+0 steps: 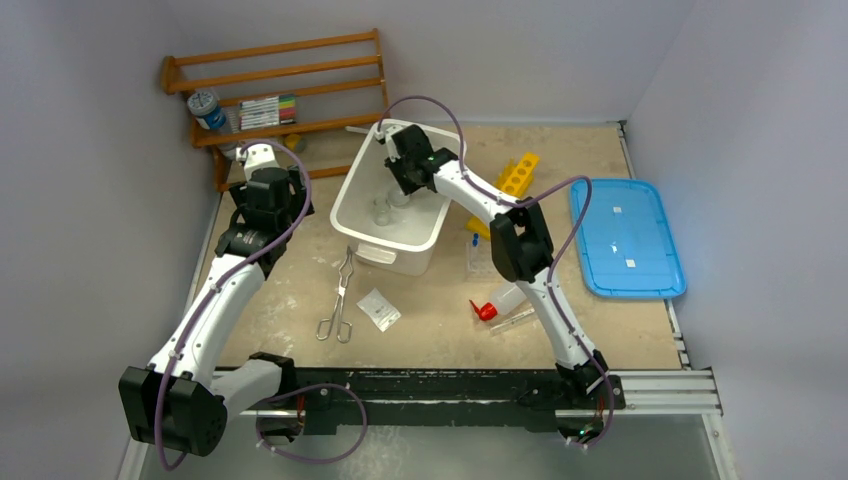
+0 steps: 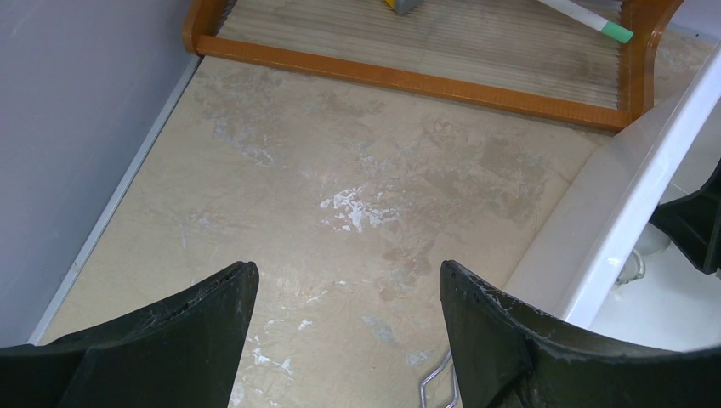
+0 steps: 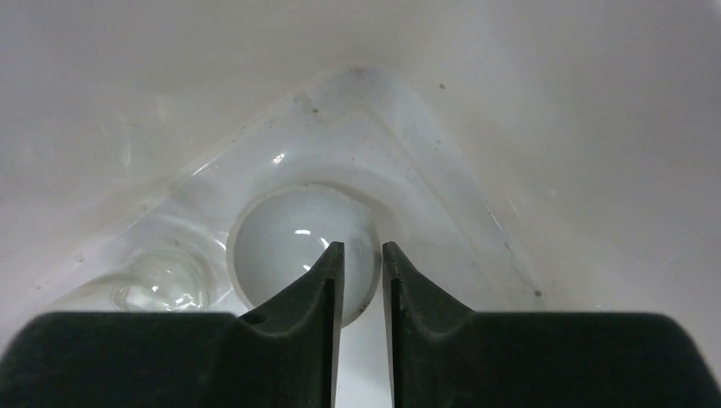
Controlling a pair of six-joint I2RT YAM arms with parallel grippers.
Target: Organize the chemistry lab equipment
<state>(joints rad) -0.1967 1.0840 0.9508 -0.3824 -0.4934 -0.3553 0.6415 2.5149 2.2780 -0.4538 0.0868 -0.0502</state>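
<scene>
The right tool (image 3: 363,248) is held slightly parted, empty, over a round pale item (image 3: 289,246), possibly a lid, in the white tub (image 1: 352,175). The left tool (image 2: 349,268) is spread wide above the surface (image 2: 340,153), where metal tongs (image 1: 340,295) are laid.

Tally: two grippers, left gripper (image 2: 349,268) and right gripper (image 3: 363,248). One white bin (image 1: 400,252) around the right gripper. Inside it, one round pale object (image 3: 289,246) right under the fingertips and one clear glass jar (image 3: 166,285) just to their left. On the worktop (image 1: 430,330), base-side of the right gripper: one metal tongs (image 1: 340,295), one dish packet (image 1: 379,310), one red-capped squeeze bottle (image 1: 503,298). To its right: one yellow rack (image 1: 518,175), one blue lid (image 1: 600,250). Ahead of the left gripper: one wooden rack (image 1: 275,49).
</scene>
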